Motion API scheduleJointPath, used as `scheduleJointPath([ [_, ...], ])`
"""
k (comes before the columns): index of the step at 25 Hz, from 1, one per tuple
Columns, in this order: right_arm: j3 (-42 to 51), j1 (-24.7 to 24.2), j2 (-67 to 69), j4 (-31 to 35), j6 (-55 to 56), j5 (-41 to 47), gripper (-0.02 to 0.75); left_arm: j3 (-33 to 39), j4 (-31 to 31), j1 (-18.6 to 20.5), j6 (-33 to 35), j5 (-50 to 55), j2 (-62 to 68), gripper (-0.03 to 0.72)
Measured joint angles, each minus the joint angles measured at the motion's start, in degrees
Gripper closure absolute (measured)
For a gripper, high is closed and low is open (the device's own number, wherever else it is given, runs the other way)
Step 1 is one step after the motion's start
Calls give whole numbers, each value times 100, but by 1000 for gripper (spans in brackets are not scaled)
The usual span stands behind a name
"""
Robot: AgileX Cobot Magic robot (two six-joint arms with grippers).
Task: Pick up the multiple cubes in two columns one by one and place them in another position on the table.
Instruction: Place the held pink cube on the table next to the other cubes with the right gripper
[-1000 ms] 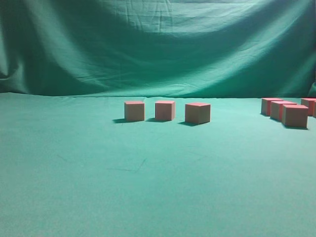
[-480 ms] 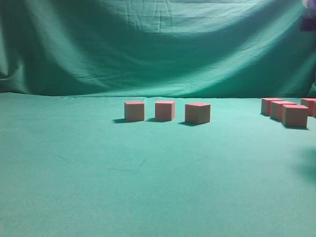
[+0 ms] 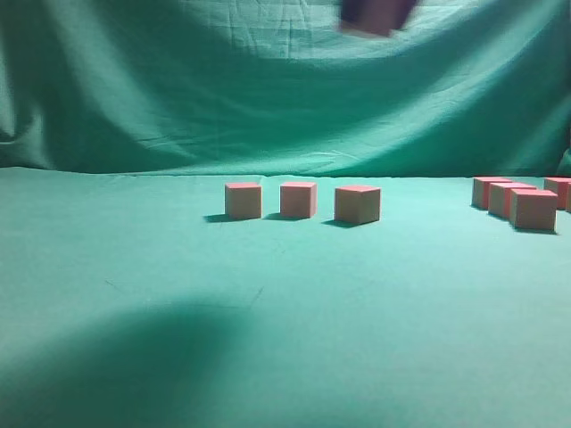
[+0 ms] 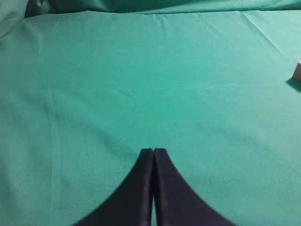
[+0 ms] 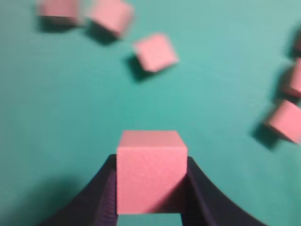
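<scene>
My right gripper (image 5: 150,183) is shut on a pink cube (image 5: 150,169) and holds it high above the table; in the exterior view it shows as a dark blur (image 3: 378,15) at the top edge. Three cubes stand in a row mid-table (image 3: 243,200), (image 3: 298,199), (image 3: 357,203); they also show below in the right wrist view (image 5: 155,52). Several more cubes sit grouped at the right edge (image 3: 533,209), also in the right wrist view (image 5: 287,120). My left gripper (image 4: 153,151) is shut and empty over bare teal cloth (image 4: 141,84). One cube's corner (image 4: 297,71) shows at that view's right edge.
A draped, wrinkled green backdrop (image 3: 285,89) rises behind the table. A broad dark shadow (image 3: 152,357) lies on the cloth at the front left.
My right gripper with the cube has swept from the upper right corner leftwards to the top middle. A large shadow has appeared on the front left cloth. The cubes on the table have not moved.
</scene>
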Motion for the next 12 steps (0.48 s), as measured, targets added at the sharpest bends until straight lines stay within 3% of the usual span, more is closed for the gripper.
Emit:
scheduleJointPath([
  [6,-567,1074,403,22,300,-81,482,0,0,0,0,0,0,688],
  [12,-1513,1313,1249,22,889,282,482,0,0,0,0,0,0,688],
])
